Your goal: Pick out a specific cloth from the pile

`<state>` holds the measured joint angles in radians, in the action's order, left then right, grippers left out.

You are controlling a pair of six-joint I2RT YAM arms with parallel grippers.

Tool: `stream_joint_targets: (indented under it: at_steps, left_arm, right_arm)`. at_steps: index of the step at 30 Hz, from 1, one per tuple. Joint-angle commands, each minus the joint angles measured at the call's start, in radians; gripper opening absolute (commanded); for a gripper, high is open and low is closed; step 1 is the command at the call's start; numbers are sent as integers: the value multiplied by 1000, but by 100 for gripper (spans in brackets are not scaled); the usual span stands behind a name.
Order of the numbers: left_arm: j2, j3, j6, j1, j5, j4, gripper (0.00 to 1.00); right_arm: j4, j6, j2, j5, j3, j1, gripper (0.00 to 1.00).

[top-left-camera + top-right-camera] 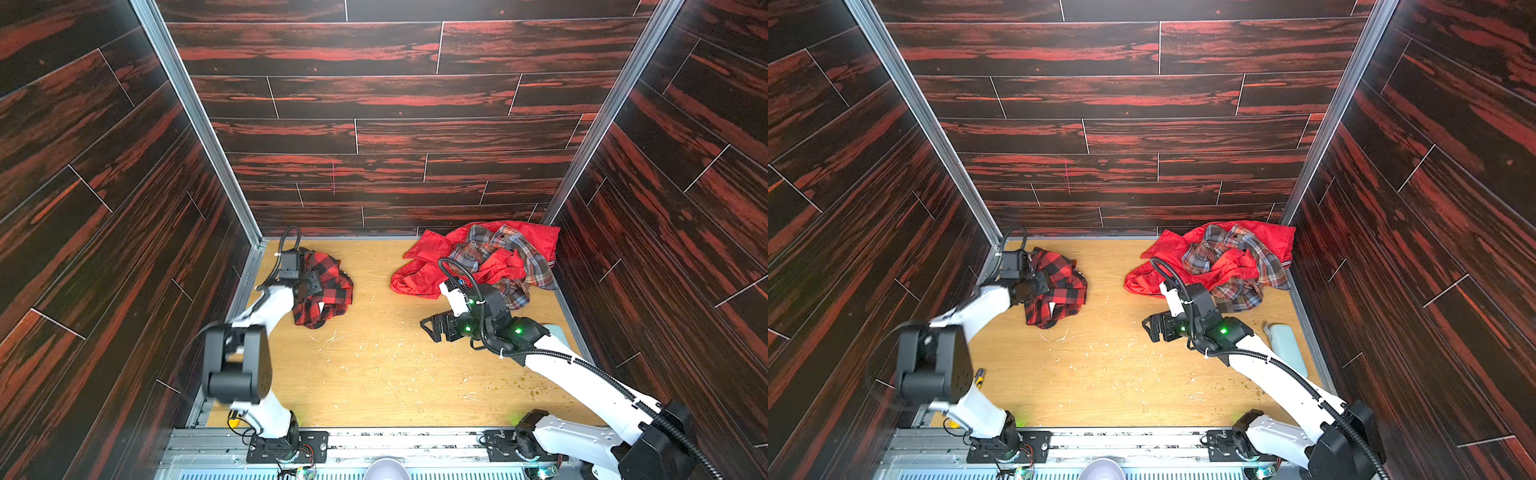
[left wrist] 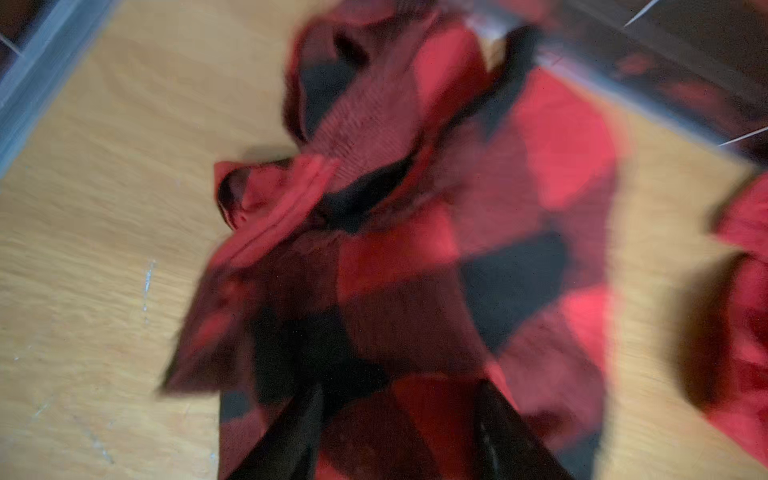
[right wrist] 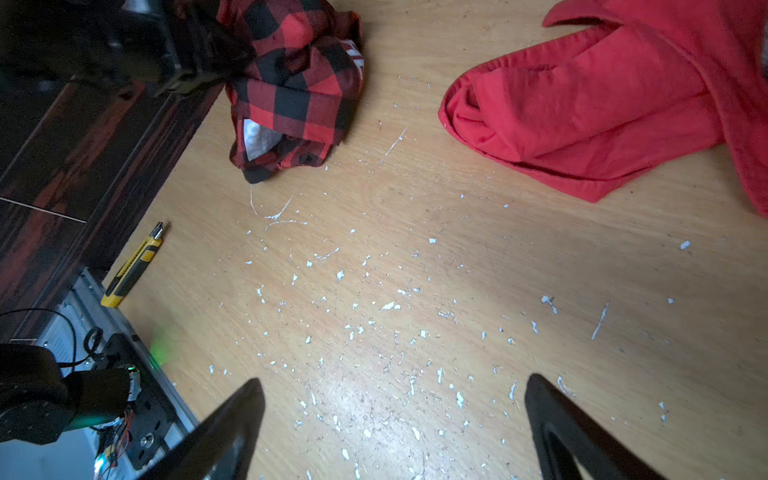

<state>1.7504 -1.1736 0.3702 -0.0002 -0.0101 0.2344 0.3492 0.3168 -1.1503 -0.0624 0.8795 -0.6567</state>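
The cloth (image 1: 330, 286) (image 1: 1061, 291), a red-and-black buffalo-check shirt, lies bunched at the table's far left, apart from the pile. My left gripper (image 1: 311, 286) (image 1: 1039, 286) hovers over its left side. In the blurred left wrist view the left gripper (image 2: 401, 386) has its fingers spread apart, with the cloth (image 2: 415, 257) beneath and between them. The pile (image 1: 482, 257) (image 1: 1217, 262) sits at the far right: a plain red garment (image 3: 582, 104) under a fine plaid shirt (image 1: 498, 249). My right gripper (image 1: 428, 328) (image 1: 1150, 328) (image 3: 392, 382) stands open and empty just in front of the pile.
The wooden table (image 1: 374, 374) is speckled with white flecks. A yellow utility knife (image 3: 133, 266) (image 1: 979, 376) lies near the left wall. A pale blue object (image 1: 1285, 345) rests by the right wall. Dark panelled walls close in three sides.
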Motion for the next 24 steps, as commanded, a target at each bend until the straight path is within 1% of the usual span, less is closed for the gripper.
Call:
stream_joint_targets:
  at_steps: [1, 4, 6, 9, 12, 14, 18, 21, 24]
  left_arm:
    - [135, -93, 0, 0, -9, 106, 73]
    - [215, -158, 9, 0, -17, 170, 85]
    - [228, -175, -4, 0, -13, 176, 88]
    - [197, -172, -52, 0, 1, 126, 90]
    - [111, -159, -105, 1, 16, 97, 95]
    - [23, -139, -128, 0, 52, 100, 99]
    - [-202, -25, -140, 0, 112, 70, 99]
    - [-402, 136, -127, 0, 160, -10, 99]
    - [-625, 364, -88, 1, 249, -122, 99]
  right_arm:
    - [25, -2, -10, 3, 37, -4, 98]
    - [32, -5, -6, 14, 45, -3, 98]
    - [35, -4, -1, 21, 43, -4, 98]
    - [36, -11, 6, 26, 36, -4, 98]
    - [49, -31, 13, 54, 45, 2, 98]
    - [53, -45, 20, 53, 56, 22, 98]
    - [38, -64, 38, 24, 67, 90, 98]
    - [11, -81, 63, 3, 52, 169, 99]
    - [-29, -88, 90, 23, 11, 267, 99]
